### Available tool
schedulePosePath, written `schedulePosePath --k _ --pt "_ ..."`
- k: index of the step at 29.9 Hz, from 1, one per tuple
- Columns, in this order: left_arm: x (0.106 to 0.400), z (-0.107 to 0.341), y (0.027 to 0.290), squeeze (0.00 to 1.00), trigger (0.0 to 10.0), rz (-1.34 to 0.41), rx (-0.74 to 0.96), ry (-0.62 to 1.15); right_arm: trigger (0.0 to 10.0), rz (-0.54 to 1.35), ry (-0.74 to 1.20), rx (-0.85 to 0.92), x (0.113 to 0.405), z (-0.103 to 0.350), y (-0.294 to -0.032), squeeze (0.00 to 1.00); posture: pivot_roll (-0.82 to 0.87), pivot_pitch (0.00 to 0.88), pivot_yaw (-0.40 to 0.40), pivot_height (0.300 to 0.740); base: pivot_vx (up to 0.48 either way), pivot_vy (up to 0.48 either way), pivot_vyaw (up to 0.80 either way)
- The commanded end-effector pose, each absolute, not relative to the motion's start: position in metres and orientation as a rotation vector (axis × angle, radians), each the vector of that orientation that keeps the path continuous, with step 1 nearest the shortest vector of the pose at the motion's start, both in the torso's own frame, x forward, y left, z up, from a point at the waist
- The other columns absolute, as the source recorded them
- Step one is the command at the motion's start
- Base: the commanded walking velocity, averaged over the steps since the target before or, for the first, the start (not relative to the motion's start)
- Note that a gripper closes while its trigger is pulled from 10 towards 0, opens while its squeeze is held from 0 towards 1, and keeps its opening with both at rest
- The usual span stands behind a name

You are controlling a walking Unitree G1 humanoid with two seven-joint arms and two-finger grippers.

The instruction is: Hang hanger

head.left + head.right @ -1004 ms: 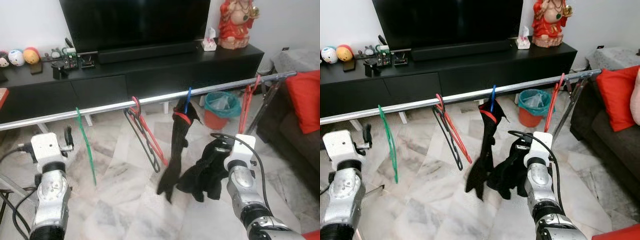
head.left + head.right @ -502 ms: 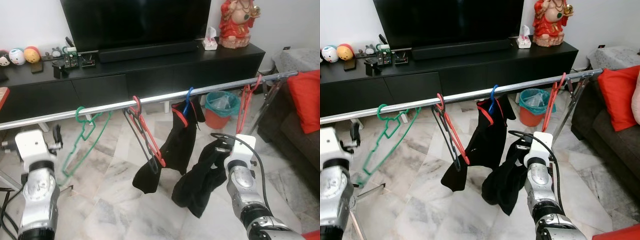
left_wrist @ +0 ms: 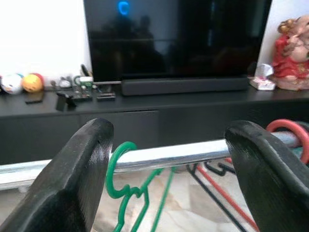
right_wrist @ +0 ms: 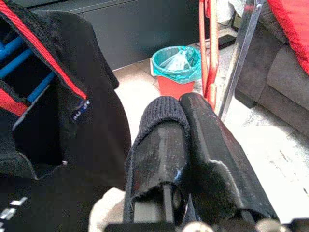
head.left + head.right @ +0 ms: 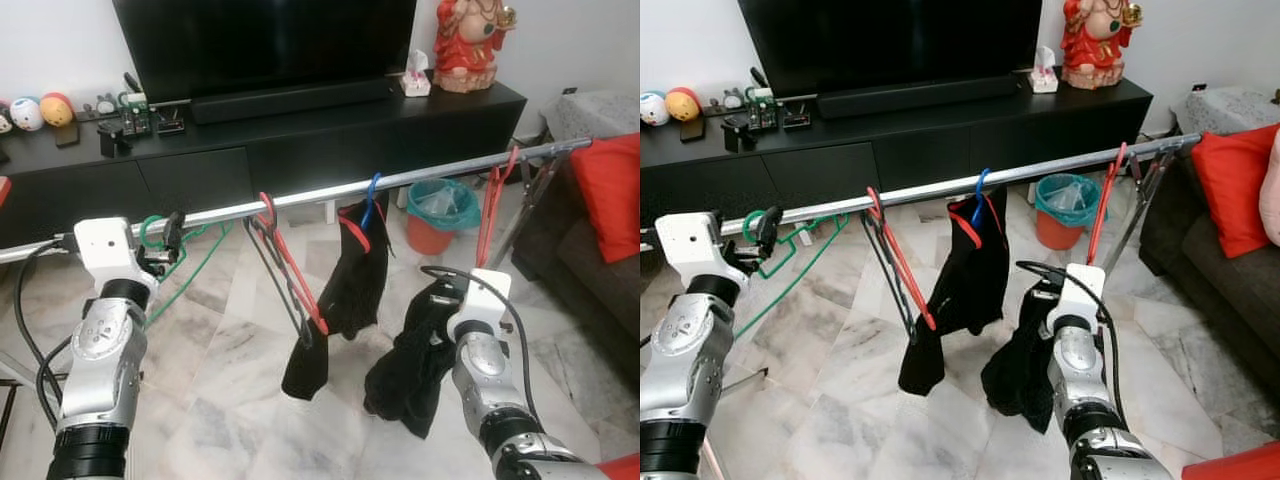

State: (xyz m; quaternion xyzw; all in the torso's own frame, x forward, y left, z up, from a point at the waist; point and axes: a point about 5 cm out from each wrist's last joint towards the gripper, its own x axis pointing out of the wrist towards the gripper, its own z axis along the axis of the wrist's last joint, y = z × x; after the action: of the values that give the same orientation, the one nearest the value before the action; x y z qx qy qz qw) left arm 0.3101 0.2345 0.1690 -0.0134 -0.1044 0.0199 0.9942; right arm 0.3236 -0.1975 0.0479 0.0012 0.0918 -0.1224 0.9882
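Left eye view, left to right: a chrome rail [image 5: 330, 192] crosses the room before a black TV cabinet [image 5: 300, 130].
Left gripper [image 3: 171, 169]: raised to the rail's left part, jaws wide apart, one on each side of the green hook; they hold nothing.
Green hanger [image 5: 170, 262]: the task's thing; its hook sits over the rail just beside the left gripper, its body slanting down toward the floor.
Red and black hangers [image 5: 290, 270]: hooked together on the rail, near its middle.
Blue hanger [image 5: 372, 200]: hooked on the rail, carrying a dark garment [image 5: 345, 290].
Right gripper [image 4: 181, 140]: low, under the rail, jaws together and clamped on black cloth [image 5: 415, 365] that hangs from them.
Red hanger [image 5: 492, 215]: near the rail's right end, by the sofa's red cushion [image 5: 612, 195].
Step in hand: judged, reaching for the green hanger.
Doing it well: bring the open jaws straight in, either side of the hook, so that it stays seated.
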Motion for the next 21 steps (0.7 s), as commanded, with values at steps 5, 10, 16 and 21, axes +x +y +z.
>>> schedulePosePath --k 5,10,16,21 --pt "0.314 0.167 0.236 1.00 10.0 0.020 -0.002 -0.149 10.0 -0.246 0.137 0.010 0.328 0.057 -0.194 0.00 0.03 0.000 0.057 0.728 0.000 0.000 0.00" --pt "0.301 0.132 0.221 1.00 10.0 -0.125 0.056 0.043 10.0 -0.247 0.136 0.012 0.329 0.057 -0.193 0.00 0.03 0.000 0.059 0.728 0.000 0.000 0.00" --pt "0.299 0.114 0.228 1.00 10.0 -0.080 0.128 0.177 10.0 -0.252 0.141 0.012 0.328 0.056 -0.194 0.00 0.03 0.000 0.060 0.728 0.000 0.000 0.00" --pt "0.311 0.117 0.235 1.00 10.0 0.022 0.162 0.191 10.0 -0.252 0.139 0.013 0.328 0.056 -0.193 0.00 0.03 0.000 0.066 0.728 0.000 0.000 0.00"
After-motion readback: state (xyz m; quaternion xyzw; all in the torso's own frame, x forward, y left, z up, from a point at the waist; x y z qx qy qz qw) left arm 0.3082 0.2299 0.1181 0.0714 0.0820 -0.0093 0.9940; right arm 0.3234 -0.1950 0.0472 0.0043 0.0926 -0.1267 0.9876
